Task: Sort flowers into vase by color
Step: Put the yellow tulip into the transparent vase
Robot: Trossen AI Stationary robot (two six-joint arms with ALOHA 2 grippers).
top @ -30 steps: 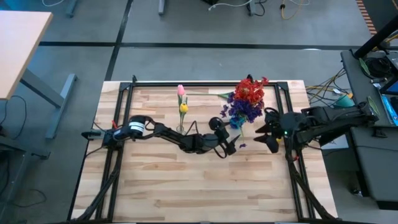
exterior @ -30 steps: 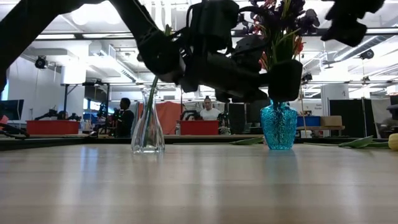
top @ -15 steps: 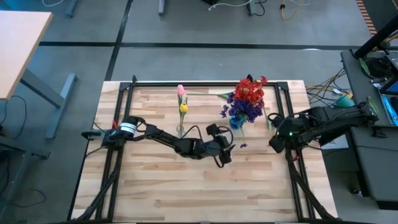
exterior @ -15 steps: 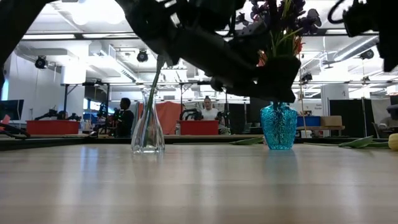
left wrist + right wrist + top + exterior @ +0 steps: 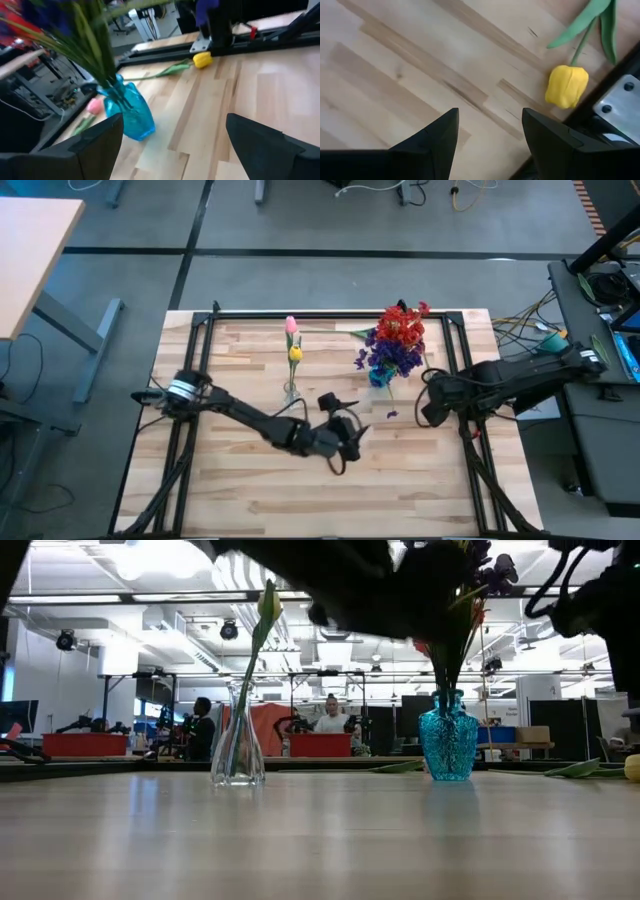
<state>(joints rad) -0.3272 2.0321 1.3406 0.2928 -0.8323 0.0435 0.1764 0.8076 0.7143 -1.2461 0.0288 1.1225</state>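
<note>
Left claw (image 5: 352, 430): fingers (image 5: 95, 142) wide apart, holding nothing. It hangs over the middle of the surface (image 5: 260, 490), near the front side of the two vases.
Right claw (image 5: 428, 402): fingers (image 5: 427, 142) apart, holding nothing. It sits low at the right side of the surface, just beside the blue vase.
Yellow tulip (image 5: 566, 86): lies flat on the wood right under the right claw, by the black frame (image 5: 615, 107). Its green stem (image 5: 582, 27) points away from the claw.
Blue vase (image 5: 448, 745): stands upright toward the back right. Red flowers (image 5: 403, 325) and purple flowers (image 5: 392, 358) stick up out of it.
Purple bit (image 5: 391, 414): a flower on a stem leans out of the blue vase, in the air between the two claws.
Pink bud (image 5: 94, 106): seen from the left wrist, it lies on the wood just beside the blue vase.
Clear vase (image 5: 238, 745): stands upright to the left of the blue vase, well apart from it. A pink tulip (image 5: 291, 325) and a yellow one (image 5: 295, 354) are in it.
Loose stem (image 5: 335, 332): lies flat along the back edge, between the two vases.
Room: people (image 5: 203, 728) sit far behind the surface.
</note>
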